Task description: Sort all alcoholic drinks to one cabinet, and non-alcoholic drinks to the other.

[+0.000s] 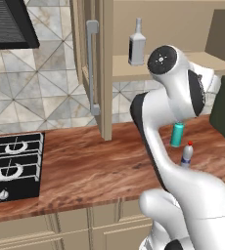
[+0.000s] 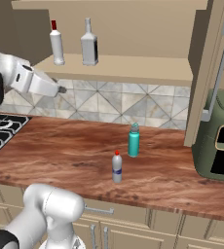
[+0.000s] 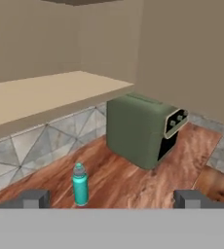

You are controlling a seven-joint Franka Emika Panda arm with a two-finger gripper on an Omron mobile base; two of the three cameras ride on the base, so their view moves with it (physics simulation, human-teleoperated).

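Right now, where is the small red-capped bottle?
In the right base view the small bottle stands upright on the counter, just in front and left of the teal bottle.

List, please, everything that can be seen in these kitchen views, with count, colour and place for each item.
white bottle: one, white with dark red cap, on the open cabinet's shelf
long-necked bottle: one, clear-grey with dark label, on the shelf beside it
teal bottle: one, teal, upright on the counter
small bottle: one, clear with red cap and blue label, on the counter nearer the front edge
cabinet shelf: one, tan, doors open
appliance: one, dark green, counter's right end
stove: one, black, counter's left end
gripper: one, dark fingertips, open, empty
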